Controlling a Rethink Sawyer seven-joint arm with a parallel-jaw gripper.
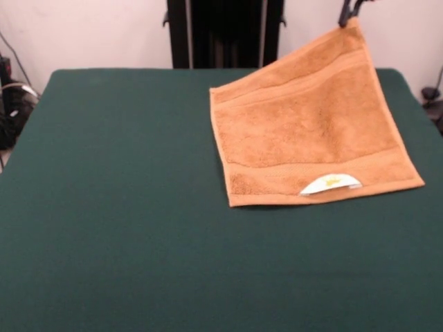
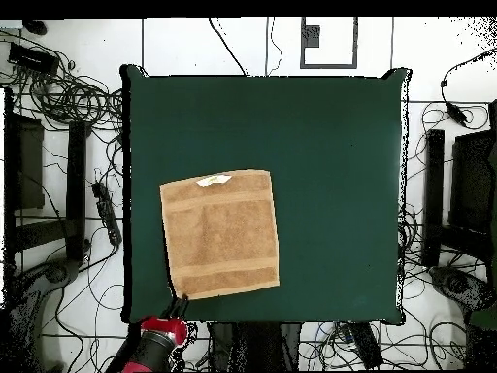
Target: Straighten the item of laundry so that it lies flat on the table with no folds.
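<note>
The orange-tan towel (image 1: 311,124) lies unfolded on the right half of the dark green table (image 1: 124,207). Its far right corner is lifted off the table. Its white label (image 1: 331,183) sits on the near edge. My gripper (image 1: 348,14) shows only as dark tips at the top edge and is shut on that lifted corner. In the overhead view the towel (image 2: 219,233) lies at the table's (image 2: 340,175) left side, label (image 2: 214,180) at its top edge, and the gripper (image 2: 180,305) holds its bottom left corner near the table edge.
The robot's black pedestal (image 1: 221,31) stands behind the table's far edge. Cables and equipment (image 1: 10,104) lie off the table's left side. In the overhead view, cables (image 2: 68,97) and black racks (image 2: 456,194) surround the table.
</note>
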